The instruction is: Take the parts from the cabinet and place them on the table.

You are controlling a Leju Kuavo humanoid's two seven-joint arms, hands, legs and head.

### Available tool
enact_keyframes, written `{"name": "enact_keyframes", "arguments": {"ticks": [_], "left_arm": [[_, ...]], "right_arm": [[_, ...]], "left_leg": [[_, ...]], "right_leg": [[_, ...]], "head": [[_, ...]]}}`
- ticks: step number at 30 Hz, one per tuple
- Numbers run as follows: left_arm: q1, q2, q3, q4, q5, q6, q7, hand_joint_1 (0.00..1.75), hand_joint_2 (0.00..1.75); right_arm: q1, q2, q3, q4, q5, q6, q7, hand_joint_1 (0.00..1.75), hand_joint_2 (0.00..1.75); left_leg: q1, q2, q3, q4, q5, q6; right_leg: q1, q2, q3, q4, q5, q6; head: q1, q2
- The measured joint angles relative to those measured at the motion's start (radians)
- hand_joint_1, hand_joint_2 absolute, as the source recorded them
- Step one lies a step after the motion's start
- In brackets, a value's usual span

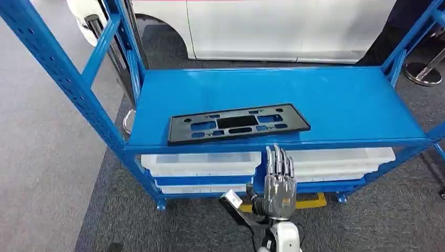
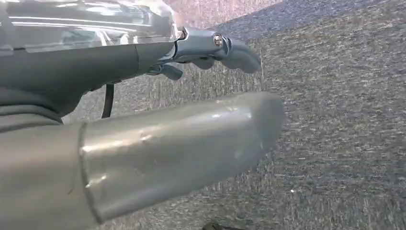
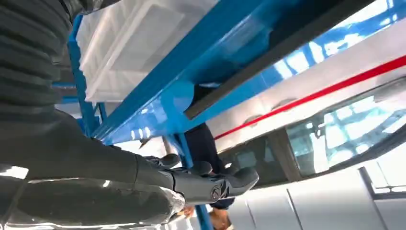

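Black plastic part [image 1: 239, 124] is laid flat on the blue shelf [image 1: 341, 100], long axis left to right. The right robot hand [image 1: 278, 184] is raised just below the shelf's near edge, fingers extended, empty. The left robot hand [image 2: 182, 52] is hung over carpet, fingers apart, empty.

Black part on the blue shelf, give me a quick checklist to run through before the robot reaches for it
1. Black part lies flat near the shelf's front edge with nothing on it: ok.
2. Right hand is raised in front of the shelf, below its edge, fingers straight and holding nothing: ok.
3. Left hand hangs over the carpet and holds nothing: ok.
4. Path from right hand up to the part: the shelf's front lip lies between them, so the hand must rise over it: not ok yet.
5. White bins on the lower level sit behind the hand, apart from it: ok.
6. Table to place the part on: cannot tell.
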Motion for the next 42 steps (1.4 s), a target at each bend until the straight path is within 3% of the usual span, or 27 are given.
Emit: {"name": "enact_keyframes", "arguments": {"ticks": [2, 3, 4, 7, 8, 9, 10, 12, 14, 15, 17, 19, 20, 22, 23, 24, 25, 27, 28, 29, 32, 34, 35, 38, 39, 40, 42], "left_arm": [[-0.001, 0.000, 0.000, 0.000, -0.002, 0.000, 0.000, 0.00, 0.00], [-0.003, 0.002, 0.001, 0.000, -0.002, 0.000, 0.000, 0.00, 0.00], [-0.003, 0.002, 0.000, 0.000, -0.002, -0.001, 0.000, 0.00, 0.00], [-0.002, 0.002, 0.001, 0.000, -0.002, -0.001, 0.000, 0.00, 0.00], [-0.001, 0.002, 0.001, 0.000, -0.002, -0.001, 0.001, 0.00, 0.00], [0.001, 0.002, 0.001, 0.000, -0.002, -0.001, 0.002, 0.00, 0.00], [0.001, 0.002, 0.001, 0.000, -0.004, -0.002, 0.002, 0.00, 0.00], [0.000, 0.002, 0.001, 0.000, -0.008, -0.003, 0.002, 0.00, 0.00], [0.000, 0.002, 0.001, 0.001, -0.016, -0.007, 0.002, 0.00, 0.00], [-0.003, 0.002, 0.001, 0.001, -0.020, -0.008, 0.002, 0.00, 0.00], [-0.001, 0.003, 0.001, 0.001, -0.027, -0.009, 0.003, 0.00, 0.00], [-0.001, 0.002, 0.001, 0.001, -0.033, -0.009, 0.002, 0.00, 0.00], [-0.003, 0.002, 0.001, 0.001, -0.037, -0.010, 0.002, 0.00, 0.00], [-0.005, 0.002, 0.001, 0.001, -0.044, -0.009, 0.002, 0.00, 0.00], [-0.006, 0.003, 0.002, 0.001, -0.045, -0.009, 0.003, 0.00, 0.00], [-0.007, 0.003, 0.002, 0.001, -0.046, -0.009, 0.003, 0.00, 0.00], [-0.006, 0.003, 0.002, 0.001, -0.047, -0.009, 0.003, 0.00, 0.00], [-0.006, 0.002, 0.002, 0.001, -0.047, -0.009, 0.003, 0.00, 0.00], [-0.006, 0.002, 0.002, 0.001, -0.047, -0.009, 0.003, 0.00, 0.00], [-0.008, 0.002, 0.001, 0.001, -0.048, -0.009, 0.003, 0.00, 0.00], [-0.009, 0.002, 0.001, 0.001, -0.048, -0.010, 0.003, 0.00, 0.00], [-0.012, 0.004, 0.001, 0.001, -0.051, -0.010, 0.003, 0.00, 0.00], [-0.012, 0.003, 0.001, 0.001, -0.054, -0.009, 0.003, 0.00, 0.00], [-0.011, 0.003, 0.001, 0.001, -0.061, -0.010, 0.005, 0.00, 0.00], [-0.010, 0.003, 0.001, 0.001, -0.066, -0.010, 0.007, 0.00, 0.00], [-0.010, 0.003, 0.001, 0.001, -0.070, -0.010, 0.008, 0.00, 0.00], [-0.011, 0.004, 0.001, 0.001, -0.079, -0.010, 0.009, 0.00, 0.00]], "right_arm": [[0.000, 0.002, 0.000, -0.009, 0.001, 0.000, 0.004, 0.00, 1.75], [0.000, 0.006, 0.000, -0.015, 0.001, 0.000, 0.005, 0.00, 1.75], [-0.001, 0.008, 0.000, -0.019, 0.002, -0.001, 0.006, 0.00, 1.75], [-0.003, 0.014, 0.000, -0.020, 0.004, -0.001, 0.007, 0.00, 1.75], [-0.002, 0.014, 0.000, -0.020, 0.004, -0.001, 0.007, 0.00, 1.75], [-0.002, 0.014, 0.000, -0.020, 0.005, -0.001, 0.008, 0.00, 1.75], [-0.002, 0.014, 0.000, -0.020, 0.007, -0.001, 0.011, 0.00, 1.75], [-0.008, 0.014, 0.001, -0.020, 0.013, -0.001, 0.018, 0.00, 1.75], [-0.022, 0.014, 0.007, -0.018, 0.018, -0.001, 0.032, 0.00, 1.75], [-0.029, 0.014, 0.013, -0.017, 0.018, -0.001, 0.042, 0.00, 1.75], [-0.038, 0.013, 0.026, -0.015, 0.019, -0.001, 0.055, 0.00, 1.75], [-0.051, 0.013, 0.036, -0.013, 0.018, -0.002, 0.065, 0.00, 1.75], [-0.060, 0.013, 0.041, -0.011, 0.018, -0.002, 0.067, 0.00, 1.75], [-0.072, 0.010, 0.051, 0.004, 0.015, -0.002, 0.071, 0.00, 1.75], [-0.072, 0.008, 0.054, 0.011, 0.014, -0.002, 0.071, 0.00, 1.75], [-0.072, 0.006, 0.056, 0.018, 0.014, -0.002, 0.074, 0.00, 1.75], [-0.074, 0.005, 0.059, 0.022, 0.014, -0.002, 0.074, 0.00, 1.75], [-0.081, 0.003, 0.065, 0.029, 0.014, -0.002, 0.074, 0.00, 1.75], [-0.084, 0.003, 0.067, 0.032, 0.014, -0.002, 0.074, 0.00, 1.75], [-0.086, 0.002, 0.070, 0.037, 0.014, -0.001, 0.075, 0.00, 1.75], [-0.088, 0.002, 0.072, 0.043, 0.014, -0.002, 0.077, 0.00, 1.75], [-0.089, 0.003, 0.074, 0.044, 0.014, -0.002, 0.077, 0.00, 1.75], [-0.093, 0.003, 0.077, 0.047, 0.016, -0.002, 0.080, 0.00, 1.75], [-0.105, 0.003, 0.091, 0.074, 0.019, -0.001, 0.094, 0.00, 1.75], [-0.107, 0.003, 0.096, 0.088, 0.021, -0.001, 0.097, 0.00, 1.75], [-0.109, 0.003, 0.100, 0.099, 0.021, -0.001, 0.098, 0.00, 1.75], [-0.120, 0.005, 0.112, 0.123, 0.021, -0.001, 0.103, 0.00, 1.75]], "left_leg": [[0.000, 0.003, 0.005, -0.006, -0.003, -0.010], [0.000, 0.001, 0.006, -0.003, -0.012, -0.016], [0.003, 0.000, 0.001, 0.028, -0.029, -0.020], [0.007, -0.001, -0.121, 0.259, -0.126, -0.033], [0.007, -0.001, -0.154, 0.308, -0.133, -0.035], [0.007, -0.001, -0.165, 0.309, -0.110, -0.037], [0.007, -0.001, -0.152, 0.264, -0.067, -0.036], [0.008, 0.000, -0.079, 0.083, 0.055, -0.031], [-0.001, -0.002, -0.052, 0.033, 0.053, -0.023], [-0.002, -0.002, -0.047, 0.017, 0.033, -0.013], [-0.003, -0.003, -0.050, 0.018, 0.032, -0.007], [0.010, -0.003, -0.033, -0.002, 0.034, 0.003], [0.011, -0.001, -0.029, -0.004, 0.031, 0.011], [0.010, 0.000, -0.023, -0.004, 0.023, 0.017], [0.009, 0.000, -0.019, -0.003, 0.019, 0.018], [0.009, -0.002, -0.013, -0.003, 0.015, 0.017], [0.009, -0.004, -0.004, -0.003, 0.009, 0.015], [0.010, -0.007, 0.019, -0.002, -0.007, 0.009], [0.010, -0.007, 0.028, -0.003, -0.015, 0.004], [0.004, -0.008, 0.028, -0.002, -0.018, -0.002], [0.005, -0.002, 0.025, -0.006, -0.021, -0.017], [0.009, -0.003, 0.025, 0.006, -0.039, -0.026], [0.008, -0.003, 0.009, 0.049, -0.062, -0.029], [0.009, -0.003, -0.119, 0.280, -0.148, -0.039], [0.009, -0.003, -0.146, 0.312, -0.144, -0.040], [0.009, -0.003, -0.149, 0.296, -0.113, -0.039], [0.008, -0.004, -0.094, 0.144, -0.001, -0.029]], "right_leg": [[0.001, 0.003, 0.000, -0.002, -0.003, -0.008], [-0.013, 0.004, 0.013, -0.017, 0.000, -0.015], [-0.012, 0.002, 0.025, -0.024, -0.003, -0.020], [-0.011, 0.000, 0.038, -0.024, -0.015, -0.031], [-0.011, 0.001, 0.042, -0.024, -0.019, -0.031], [-0.011, 0.004, 0.049, -0.024, -0.024, -0.030], [-0.012, 0.006, 0.058, -0.024, -0.031, -0.028], [-0.012, 0.007, 0.084, -0.023, -0.048, -0.022], [-0.006, 0.009, 0.085, -0.016, -0.060, -0.011], [-0.007, 0.009, 0.077, -0.016, -0.059, -0.008], [-0.007, 0.008, 0.080, -0.024, -0.059, -0.002], [-0.005, 0.005, 0.078, 0.001, -0.080, 0.008], [-0.005, 0.005, 0.050, 0.055, -0.106, 0.011], [-0.009, 0.005, -0.044, 0.218, -0.168, 0.016], [-0.010, 0.005, -0.089, 0.283, -0.181, 0.017], [-0.012, 0.005, -0.112, 0.302, -0.165, 0.018], [-0.013, 0.004, -0.109, 0.269, -0.121, 0.017], [-0.013, 0.004, -0.049, 0.104, -0.001, 0.009], [-0.012, 0.002, -0.024, 0.035, 0.026, 0.004], [-0.003, 0.001, -0.017, 0.036, 0.016, 0.001], [0.000, 0.006, -0.014, 0.013, -0.003, -0.009], [-0.012, 0.005, 0.003, -0.005, 0.000, -0.017], [-0.013, 0.004, 0.012, -0.010, -0.002, -0.023], [-0.010, 0.002, 0.019, -0.010, -0.009, -0.033], [-0.009, 0.003, 0.020, -0.009, -0.011, -0.034], [-0.009, 0.005, 0.024, -0.008, -0.015, -0.033], [-0.006, 0.008, 0.038, -0.006, -0.025, -0.031]], "head": [[0.000, 0.000], [0.000, 0.000], [0.000, 0.000], [0.000, 0.000], [-0.001, 0.000], [0.000, 0.000], [-0.001, 0.000], [-0.001, 0.000], [-0.001, 0.000], [0.000, 0.000], [0.000, 0.000], [0.000, 0.000], [0.002, 0.000], [0.001, 0.000], [0.001, 0.000], [0.001, 0.000], [0.001, 0.000], [0.001, 0.000], [0.001, 0.000], [0.001, 0.000], [0.001, 0.000], [0.001, 0.000], [0.000, 0.000], [0.000, 0.000], [-0.001, 0.000], [-0.001, 0.000], [-0.001, 0.000]]}}
